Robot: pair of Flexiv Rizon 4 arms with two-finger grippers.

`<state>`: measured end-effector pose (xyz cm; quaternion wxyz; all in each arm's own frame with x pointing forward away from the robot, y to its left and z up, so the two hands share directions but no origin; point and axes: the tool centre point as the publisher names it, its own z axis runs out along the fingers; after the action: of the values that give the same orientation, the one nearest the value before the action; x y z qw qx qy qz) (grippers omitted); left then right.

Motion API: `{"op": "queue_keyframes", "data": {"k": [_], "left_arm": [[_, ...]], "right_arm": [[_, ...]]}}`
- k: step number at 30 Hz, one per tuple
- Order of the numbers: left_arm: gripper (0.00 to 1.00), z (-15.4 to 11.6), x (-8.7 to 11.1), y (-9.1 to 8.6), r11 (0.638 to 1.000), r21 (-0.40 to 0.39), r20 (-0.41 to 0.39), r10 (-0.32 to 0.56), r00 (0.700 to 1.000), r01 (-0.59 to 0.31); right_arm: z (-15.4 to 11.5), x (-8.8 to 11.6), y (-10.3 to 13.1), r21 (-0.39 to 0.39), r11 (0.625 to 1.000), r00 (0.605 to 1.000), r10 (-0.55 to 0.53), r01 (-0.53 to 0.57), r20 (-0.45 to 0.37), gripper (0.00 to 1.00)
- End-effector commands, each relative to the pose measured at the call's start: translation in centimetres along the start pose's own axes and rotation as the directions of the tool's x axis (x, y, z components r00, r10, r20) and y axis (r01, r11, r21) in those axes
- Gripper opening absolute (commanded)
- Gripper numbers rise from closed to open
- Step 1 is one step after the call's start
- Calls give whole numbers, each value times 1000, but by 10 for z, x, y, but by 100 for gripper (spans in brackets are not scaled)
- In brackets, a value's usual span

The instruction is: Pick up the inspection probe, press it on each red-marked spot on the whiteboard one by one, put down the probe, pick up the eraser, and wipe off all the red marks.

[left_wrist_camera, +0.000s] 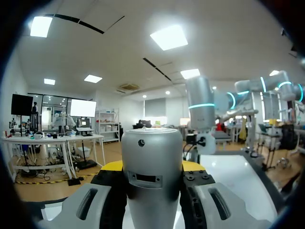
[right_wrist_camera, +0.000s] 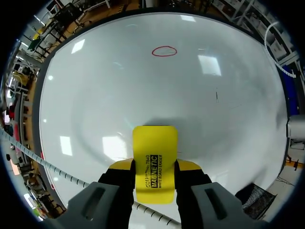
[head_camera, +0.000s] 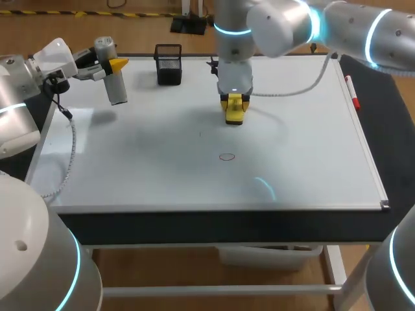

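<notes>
My left gripper [head_camera: 111, 65] is raised over the whiteboard's far left corner, shut on the grey cylindrical inspection probe [head_camera: 114, 83], which hangs above the board. In the left wrist view the probe [left_wrist_camera: 152, 176] stands between the fingers of the left gripper [left_wrist_camera: 152, 168]. My right gripper [head_camera: 234, 103] is shut on the yellow eraser [head_camera: 234, 113], which rests on the whiteboard [head_camera: 162, 168] a little beyond its middle. The right wrist view shows the eraser [right_wrist_camera: 154, 160] clamped in the right gripper [right_wrist_camera: 153, 168], flat on the board. One red oval mark [head_camera: 226, 156] lies nearer the front; it is the red mark [right_wrist_camera: 164, 51] ahead of the eraser.
A black mesh pen holder [head_camera: 168, 63] stands at the board's far edge, between the two grippers. A red marker [head_camera: 351, 91] lies along the right edge. A coiled cable [head_camera: 68, 142] hangs from my left arm over the board's left side.
</notes>
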<state>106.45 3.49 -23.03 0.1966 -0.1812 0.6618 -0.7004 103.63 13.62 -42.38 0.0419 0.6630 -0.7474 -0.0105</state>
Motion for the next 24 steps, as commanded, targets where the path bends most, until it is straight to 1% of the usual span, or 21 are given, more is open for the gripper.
{"op": "queue_keyframes", "data": {"k": [1,7,14,18,24], "left_arm": [[0,1,1,-1,1000,1,4,2,1000,-2],[0,1,1,-1,1000,1,4,2,1000,-2],[0,1,1,-1,1000,1,4,2,1000,-2],[0,1,1,-1,1000,1,4,2,1000,-2],[0,1,1,-1,1000,1,4,2,1000,-2]], "right_arm": [[2,17,2,9,1000,1000,14,-14,2,0],[3,31,0,5,999,999,47,-47,-3,0],[-2,39,-1,10,998,998,62,-62,-1,0],[-12,44,-2,12,997,997,76,-77,20,0],[-27,61,-8,21,994,994,106,-106,28,0]]}}
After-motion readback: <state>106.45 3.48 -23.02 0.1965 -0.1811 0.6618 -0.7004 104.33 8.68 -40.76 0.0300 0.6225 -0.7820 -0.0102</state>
